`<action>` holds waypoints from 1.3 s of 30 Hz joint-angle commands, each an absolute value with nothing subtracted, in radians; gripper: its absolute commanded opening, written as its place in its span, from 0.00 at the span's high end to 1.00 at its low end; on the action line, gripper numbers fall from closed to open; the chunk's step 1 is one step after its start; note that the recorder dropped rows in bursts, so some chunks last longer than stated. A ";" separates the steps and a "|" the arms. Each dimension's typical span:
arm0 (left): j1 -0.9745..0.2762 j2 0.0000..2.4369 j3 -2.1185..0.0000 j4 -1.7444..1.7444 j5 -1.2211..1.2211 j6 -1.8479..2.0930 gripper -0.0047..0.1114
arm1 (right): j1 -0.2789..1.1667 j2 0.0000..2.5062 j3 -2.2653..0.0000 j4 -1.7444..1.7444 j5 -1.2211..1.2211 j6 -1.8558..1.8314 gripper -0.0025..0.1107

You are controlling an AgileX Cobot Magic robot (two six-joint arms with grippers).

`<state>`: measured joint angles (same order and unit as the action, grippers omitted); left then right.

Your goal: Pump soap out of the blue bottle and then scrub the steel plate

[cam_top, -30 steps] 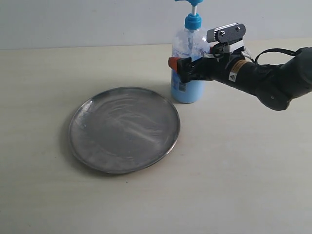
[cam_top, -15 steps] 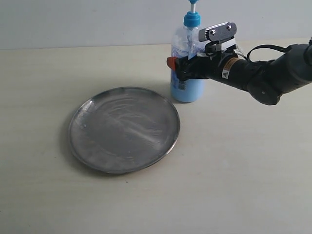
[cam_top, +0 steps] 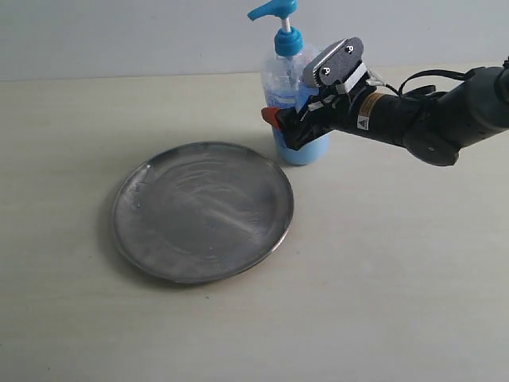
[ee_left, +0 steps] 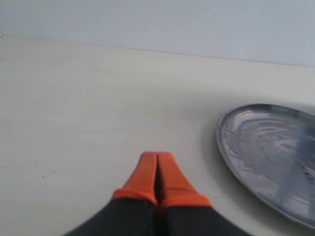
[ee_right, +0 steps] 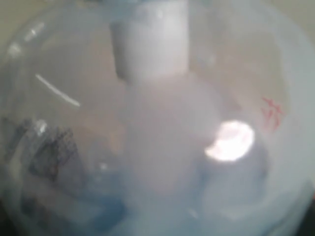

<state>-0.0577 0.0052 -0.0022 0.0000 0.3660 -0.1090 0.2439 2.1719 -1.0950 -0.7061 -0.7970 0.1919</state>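
We find the right gripper (cam_top: 285, 131) clamped on the blue bottle (cam_top: 280, 79), now leaning it toward the steel plate (cam_top: 203, 211) just beside it. A moment ago it stood upright. We judge pumping still outstanding.

Surface: a pale cream, matt tabletop (cam_top: 398, 278) is seen, bare over most of its area.
Plate: a large round shallow shiny steel plate (cam_top: 203, 278) with a raised rim is laid flat on the tabletop, toward 9 o'clock of its middle.
Bottle: a clear plastic pump bottle (cam_top: 280, 79) with a blue pump head is found at 2 o'clock of the steel plate, just beside the rim.
Bottle attitude: tilted, the head leaned toward 11 o'clock.
Base contact: it cannot be told whether the base sits fully.
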 commanded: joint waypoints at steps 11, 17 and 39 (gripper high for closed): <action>-0.060 0.000 0.000 -0.006 0.358 -0.112 0.95 | 0.314 2.137 -1.104 -0.756 -0.743 0.062 0.98; -0.060 0.000 0.000 -0.006 0.358 -0.112 0.95 | 0.336 2.137 -1.104 -0.693 -0.728 -0.030 0.98; -0.060 0.000 0.000 -0.006 0.358 -0.112 0.95 | 0.336 2.142 -1.104 -0.706 -0.732 -0.045 0.98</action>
<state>-0.0577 0.0052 -0.0022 0.0000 0.3660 -0.1090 0.3356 2.1488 -1.0971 -0.7092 -0.7227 -0.0320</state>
